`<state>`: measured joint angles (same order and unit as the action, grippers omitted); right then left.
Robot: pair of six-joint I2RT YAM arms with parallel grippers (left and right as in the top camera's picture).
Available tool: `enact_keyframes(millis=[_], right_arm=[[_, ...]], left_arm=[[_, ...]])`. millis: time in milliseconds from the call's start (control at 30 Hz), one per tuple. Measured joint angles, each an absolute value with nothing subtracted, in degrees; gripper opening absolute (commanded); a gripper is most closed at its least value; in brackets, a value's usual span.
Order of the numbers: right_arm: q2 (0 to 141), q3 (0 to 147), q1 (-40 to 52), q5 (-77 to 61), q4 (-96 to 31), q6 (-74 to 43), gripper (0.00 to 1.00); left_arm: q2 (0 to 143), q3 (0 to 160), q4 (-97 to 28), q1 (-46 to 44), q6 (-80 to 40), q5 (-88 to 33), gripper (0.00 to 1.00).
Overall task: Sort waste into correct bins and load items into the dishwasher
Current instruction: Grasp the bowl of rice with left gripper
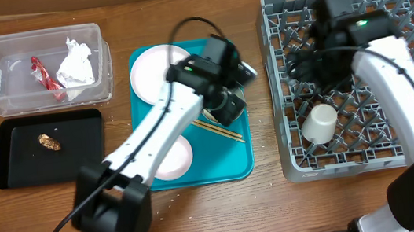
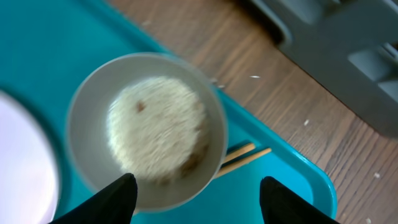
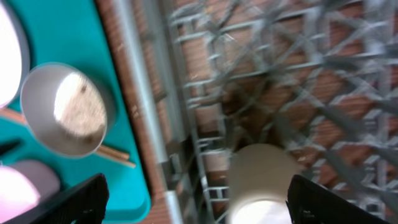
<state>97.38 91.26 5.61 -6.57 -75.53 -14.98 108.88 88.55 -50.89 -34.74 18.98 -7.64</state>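
Both gape empty: left hand [image 2: 199, 198] above blurred bowl [image 2: 149, 124], right hand [image 3: 199, 205] above rack [image 3: 280, 74].

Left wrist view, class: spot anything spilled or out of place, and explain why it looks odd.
Loose white rice grains lie scattered on the wooden table between the teal tray and the grey rack. They look spilled, since the rest sits in the bowl.

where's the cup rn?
Overhead view: the cup sits inside the rack, in its lower-left part as pictured, just right of the teal tray.
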Motion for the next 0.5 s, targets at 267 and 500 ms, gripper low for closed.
enact_keyframes(millis=[267,500], right_arm=[[95.8,92.3,-3.4,-6.3,-78.7,-14.8,0.96],[95.7,92.4,-3.6,-6.4,-79.5,-13.7,0.96]], left_arm=[[114.5,88.5,-49.3,-38.4,25.7,-4.8,0.53],[118.6,88.5,-46.3,-38.4,26.5,-2.5,0.29]])
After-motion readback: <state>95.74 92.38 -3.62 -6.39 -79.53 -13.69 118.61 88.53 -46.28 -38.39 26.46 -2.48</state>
